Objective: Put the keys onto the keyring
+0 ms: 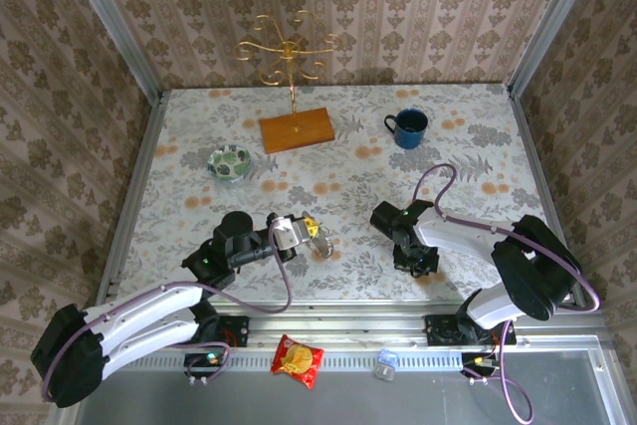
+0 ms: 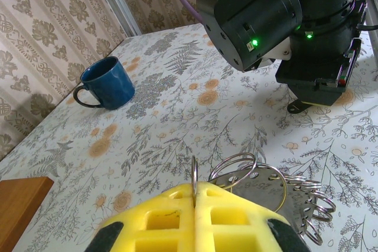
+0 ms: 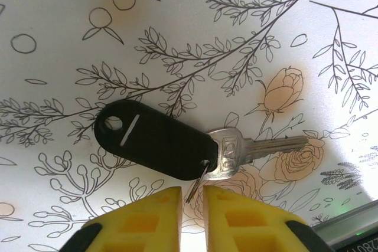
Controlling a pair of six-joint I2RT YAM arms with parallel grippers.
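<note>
The keyring is a bunch of silver split rings round a small metal plate, and it hangs just above the flowered table. My left gripper is shut on one thin ring of it, which stands edge-on between the yellow fingers. From above, the left gripper is at the table's front middle. A key with a long black tag and a silver blade lies flat on the cloth. My right gripper stands low over it, its fingers open to a narrow gap with the key's small ring between them, not yet gripped. From above, the right gripper is at the front right.
A blue mug stands at the back right. A small green patterned bowl is at the left middle. A gold hanger on a wooden base stands at the back. A red snack packet lies on the front rail. The right arm looms close ahead of the left gripper.
</note>
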